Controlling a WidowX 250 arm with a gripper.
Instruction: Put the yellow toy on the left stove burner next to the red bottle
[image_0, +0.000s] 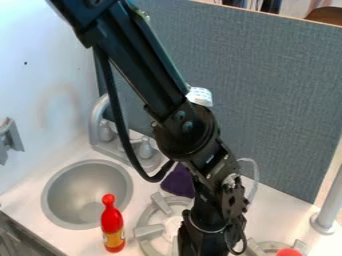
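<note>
The black gripper (210, 245) hangs low at the bottom centre, over the right side of the grey stove burner (150, 231); its fingertips are cut off by the bottom edge. A red bottle (112, 222) with a yellow label stands upright on the counter, left of the burner and apart from the gripper. Behind the burner lies a dark purple cloth (178, 181), partly hidden by the arm. Part of a red object (288, 252) shows at the bottom right, by a second burner.
A round grey sink (87, 192) is set in the white counter on the left, with a grey faucet (100, 112) behind it. A blue-grey panel (267, 95) stands at the back. A grey post (330, 205) rises at the right edge.
</note>
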